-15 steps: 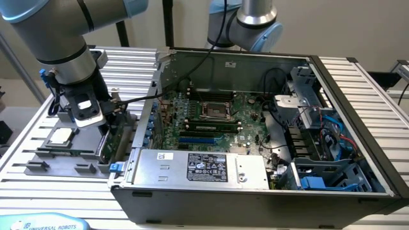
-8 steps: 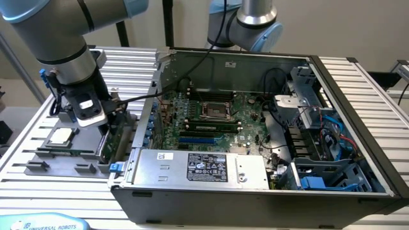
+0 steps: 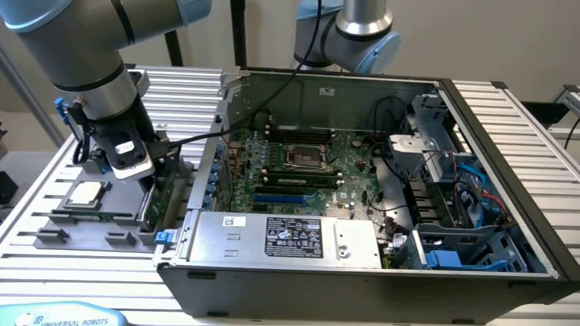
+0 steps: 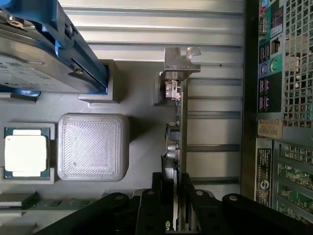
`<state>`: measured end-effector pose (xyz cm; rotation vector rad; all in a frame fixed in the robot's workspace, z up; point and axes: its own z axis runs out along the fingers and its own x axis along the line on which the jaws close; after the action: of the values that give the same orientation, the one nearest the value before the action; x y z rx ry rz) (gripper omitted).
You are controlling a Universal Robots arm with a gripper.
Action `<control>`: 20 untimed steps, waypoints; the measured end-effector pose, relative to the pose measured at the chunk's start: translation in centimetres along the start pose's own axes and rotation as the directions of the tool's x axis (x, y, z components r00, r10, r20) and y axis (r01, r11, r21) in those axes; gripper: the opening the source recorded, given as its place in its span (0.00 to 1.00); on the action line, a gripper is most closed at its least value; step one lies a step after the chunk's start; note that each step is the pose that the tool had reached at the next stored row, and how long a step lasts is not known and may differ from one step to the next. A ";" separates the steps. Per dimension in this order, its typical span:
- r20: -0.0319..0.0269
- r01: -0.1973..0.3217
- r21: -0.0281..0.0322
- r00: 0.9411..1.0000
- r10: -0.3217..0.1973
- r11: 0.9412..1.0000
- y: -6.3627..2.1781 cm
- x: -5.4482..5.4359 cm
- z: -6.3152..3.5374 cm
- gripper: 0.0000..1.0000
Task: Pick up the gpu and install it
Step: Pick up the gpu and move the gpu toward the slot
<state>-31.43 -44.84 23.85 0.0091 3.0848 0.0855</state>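
Observation:
The gpu (image 3: 163, 197) is a thin green card standing on edge in a slot of the grey fixture tray (image 3: 54, 234), just off the open computer case at the exterior view's left. In the wrist view I see the gpu (image 4: 180, 127) edge-on, its metal bracket (image 4: 181, 61) at the far end. My gripper (image 3: 156, 182) is down over the card. In the wrist view my gripper (image 4: 177, 208) has one finger pressed to each face of the board, shut on it. The card still sits in the tray.
The open case (image 3: 363, 278) holds the large motherboard (image 3: 299, 170) and a silver power supply (image 3: 281, 238). On the tray (image 4: 142, 98) lie a CPU (image 4: 25, 152), a raised square block (image 4: 93, 147) and a blue-railed hard drive (image 4: 39, 63). A second arm (image 3: 363, 34) stands behind the case.

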 end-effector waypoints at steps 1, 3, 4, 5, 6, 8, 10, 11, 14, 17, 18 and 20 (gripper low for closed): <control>0.000 0.000 0.000 1.000 0.000 1.000 0.00 0.0 0.00 0.27; 0.000 0.000 0.000 1.000 0.000 1.000 0.00 0.0 0.00 0.27; 0.000 0.000 0.000 1.000 0.000 1.000 0.00 0.0 0.00 0.27; 0.000 0.000 0.000 1.000 0.000 1.000 0.00 0.0 0.00 0.27; 0.000 0.000 0.000 1.000 0.000 1.000 0.00 0.0 0.00 0.27; 0.000 0.000 0.000 1.000 0.000 1.000 0.01 0.0 -0.01 0.27; 0.000 0.000 0.000 1.000 0.000 1.000 0.01 0.0 -0.16 0.27; -0.001 0.000 0.000 1.000 0.000 1.000 0.02 0.0 -0.29 0.27; -0.002 0.000 0.000 1.000 0.000 1.000 0.04 0.0 -0.74 0.27; -0.004 0.000 0.000 1.000 0.000 1.000 0.07 -0.1 -1.17 0.27; -0.005 0.000 0.000 1.000 0.000 1.000 0.08 -0.1 -1.35 0.27; -0.006 0.000 0.000 1.000 0.000 1.000 0.10 -0.1 -1.71 0.27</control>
<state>-31.42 -44.84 25.56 0.0092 3.0910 0.0857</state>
